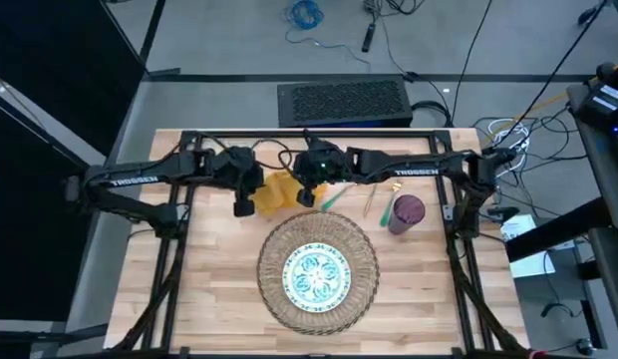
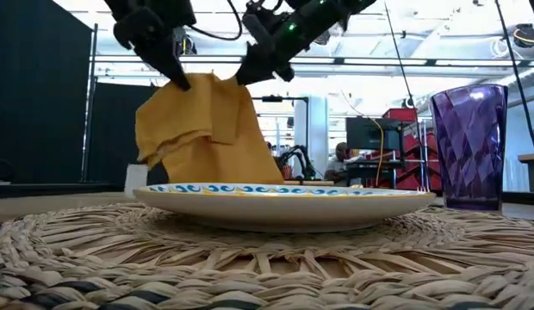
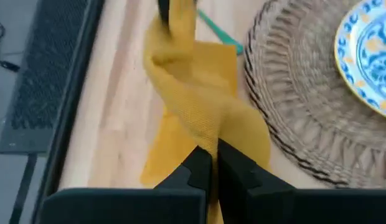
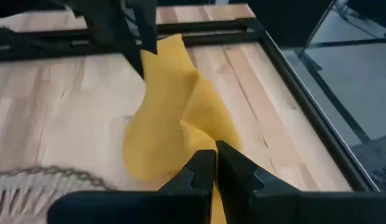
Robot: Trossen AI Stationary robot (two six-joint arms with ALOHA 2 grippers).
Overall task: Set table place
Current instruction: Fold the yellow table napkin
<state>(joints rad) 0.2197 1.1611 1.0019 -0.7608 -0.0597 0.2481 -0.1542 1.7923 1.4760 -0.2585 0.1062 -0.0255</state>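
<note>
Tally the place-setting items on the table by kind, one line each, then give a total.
Woven mat: 1
Patterned plate: 1
Yellow napkin, held up by both grippers, left and right: 1
Purple cup: 1
Cutlery pieces: cannot count them exactly; at least 2 show
Total: 4 plus the cutlery

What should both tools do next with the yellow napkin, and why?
Probably draw apart a little to pull the cloth flat. The left tool and the right tool are each shut on a corner of the napkin, which hangs bunched and folded above the table, behind the woven mat, not yet laid out.
</note>
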